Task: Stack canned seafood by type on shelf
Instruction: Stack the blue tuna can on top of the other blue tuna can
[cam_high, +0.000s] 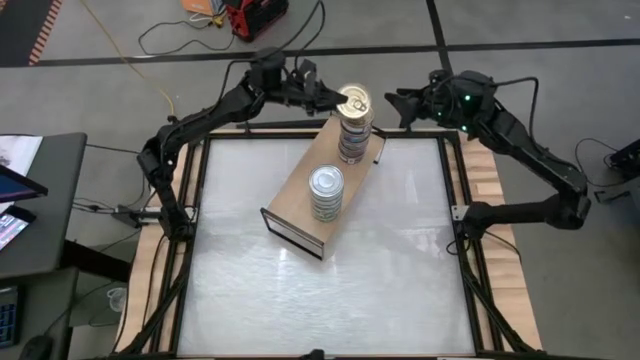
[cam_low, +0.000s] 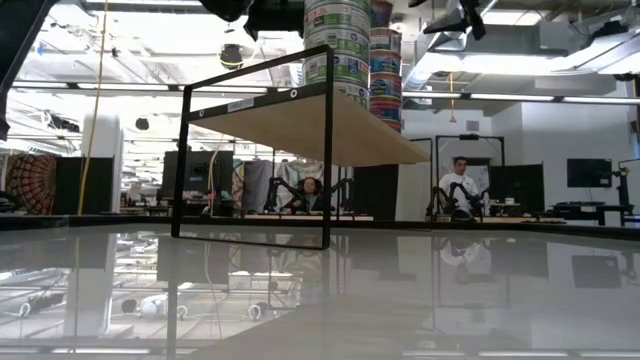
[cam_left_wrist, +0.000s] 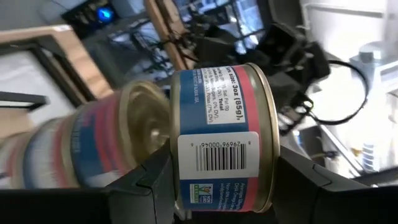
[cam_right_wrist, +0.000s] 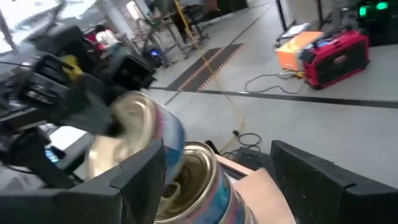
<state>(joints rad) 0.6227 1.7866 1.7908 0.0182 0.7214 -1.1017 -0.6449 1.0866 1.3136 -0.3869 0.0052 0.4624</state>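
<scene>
The plywood shelf (cam_high: 298, 200) lies slantwise on the white tabletop. Two stacks of canned seafood stand on its flat top: silver-lidded tins (cam_high: 326, 192) nearer, red-and-blue tins with gold lids (cam_high: 354, 135) at the far end. My left gripper (cam_high: 337, 98) reaches level from the far left to the top of the gold-lidded stack and is shut on one red-and-blue tin (cam_left_wrist: 217, 146). My right gripper (cam_high: 398, 103) hangs open just right of that stack. The stack's top tin (cam_right_wrist: 194, 171) shows ahead of its spread fingers, untouched. My left gripper pinches the red-and-blue tin between its two fingers, one finger (cam_left_wrist: 146, 186) at each flat end (cam_left_wrist: 177, 186). The barcode side faces the wrist. The fingers come level from the table's far left. The tin (cam_right_wrist: 134, 134) is lifted clear and tilted, close beside the gold-lidded stack's top.
Wooden rails (cam_high: 480, 170) frame the tabletop. Bare white surface (cam_high: 320, 300) lies near of the shelf. In the low view the shelf's dark-edged end (cam_low: 255, 160) stands mid-table, and people sit in the room behind. A red case (cam_right_wrist: 336, 56) and cables lie on the floor beyond.
</scene>
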